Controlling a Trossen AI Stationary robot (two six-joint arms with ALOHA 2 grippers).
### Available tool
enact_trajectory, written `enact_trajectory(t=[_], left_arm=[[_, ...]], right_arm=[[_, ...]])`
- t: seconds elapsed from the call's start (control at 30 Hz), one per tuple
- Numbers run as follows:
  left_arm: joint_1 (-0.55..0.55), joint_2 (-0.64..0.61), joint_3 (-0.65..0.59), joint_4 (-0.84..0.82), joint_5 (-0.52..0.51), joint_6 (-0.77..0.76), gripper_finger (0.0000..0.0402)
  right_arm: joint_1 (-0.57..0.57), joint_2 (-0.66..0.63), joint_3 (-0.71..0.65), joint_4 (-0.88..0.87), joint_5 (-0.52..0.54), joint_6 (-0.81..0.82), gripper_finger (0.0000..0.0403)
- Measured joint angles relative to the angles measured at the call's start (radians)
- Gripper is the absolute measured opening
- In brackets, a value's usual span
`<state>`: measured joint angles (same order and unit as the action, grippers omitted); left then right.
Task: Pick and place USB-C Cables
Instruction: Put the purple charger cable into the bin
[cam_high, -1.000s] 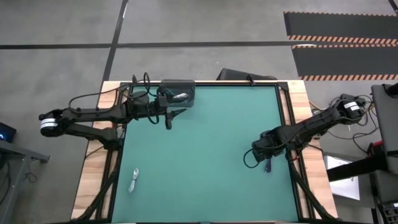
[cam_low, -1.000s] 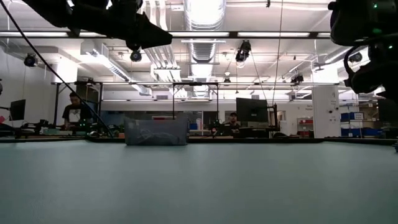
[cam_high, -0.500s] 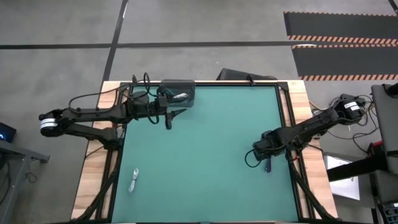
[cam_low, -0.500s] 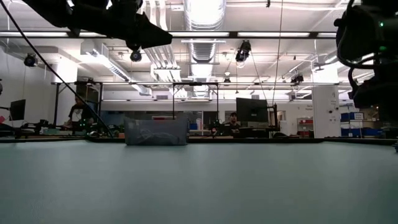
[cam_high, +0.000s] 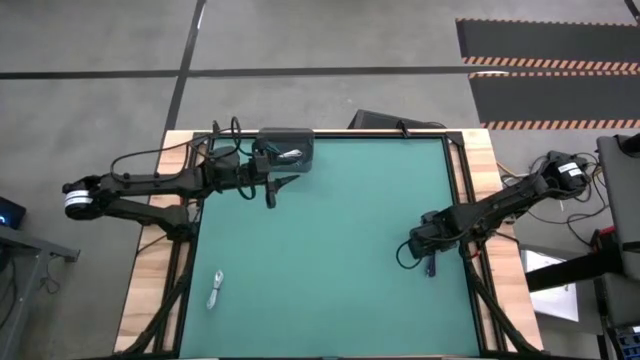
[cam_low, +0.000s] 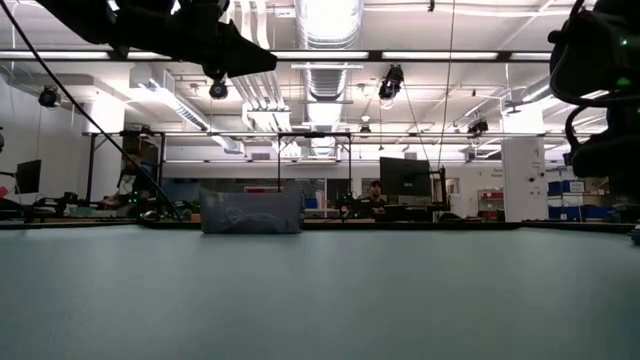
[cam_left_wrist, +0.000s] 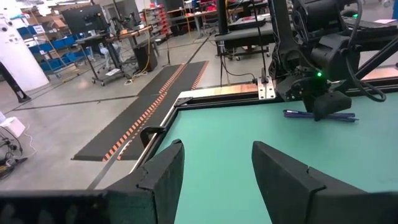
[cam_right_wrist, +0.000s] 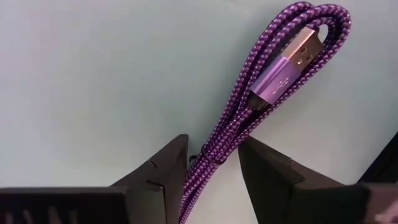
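Note:
A dark purple braided USB-C cable (cam_right_wrist: 280, 62), bundled in a long loop, lies flat on the green mat near the table's right edge (cam_high: 432, 268). My right gripper (cam_right_wrist: 212, 139) is over it, open, with one finger on each side of the bundle's middle; I see no touch. A white cable (cam_high: 215, 290) lies on the mat near the left front corner. A dark bin (cam_high: 285, 148) stands at the far edge with a pale cable (cam_high: 291, 153) inside. My left gripper (cam_high: 270, 193) waits open beside the bin.
The left wrist view looks across the mat at my right arm (cam_left_wrist: 311, 68) and the purple cable (cam_left_wrist: 320, 115). The bin (cam_low: 250, 212) shows far off in the low view. Wooden borders (cam_high: 150, 290) and a metal frame edge the mat (cam_high: 330, 260). People stand in the room behind.
My right arm has shifted slightly toward the table's right edge and a little lower over the purple cable. The left arm and the cables have kept still.

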<state>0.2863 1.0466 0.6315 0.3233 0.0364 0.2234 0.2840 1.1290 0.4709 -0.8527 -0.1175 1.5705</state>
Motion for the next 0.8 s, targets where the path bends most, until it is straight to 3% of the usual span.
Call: enact_trajectory(t=[0.4, 0.8], left_arm=[[0.000, 0.000, 0.000, 0.000, 0.000, -0.007, 0.0173], [0.000, 0.000, 0.000, 0.000, 0.000, -0.009, 0.0173]], right_arm=[[0.000, 0.001, 0.000, 0.012, 0.031, -0.027, 0.0035], [0.000, -0.056, -0.002, 0.009, 0.036, -0.080, 0.0024]])
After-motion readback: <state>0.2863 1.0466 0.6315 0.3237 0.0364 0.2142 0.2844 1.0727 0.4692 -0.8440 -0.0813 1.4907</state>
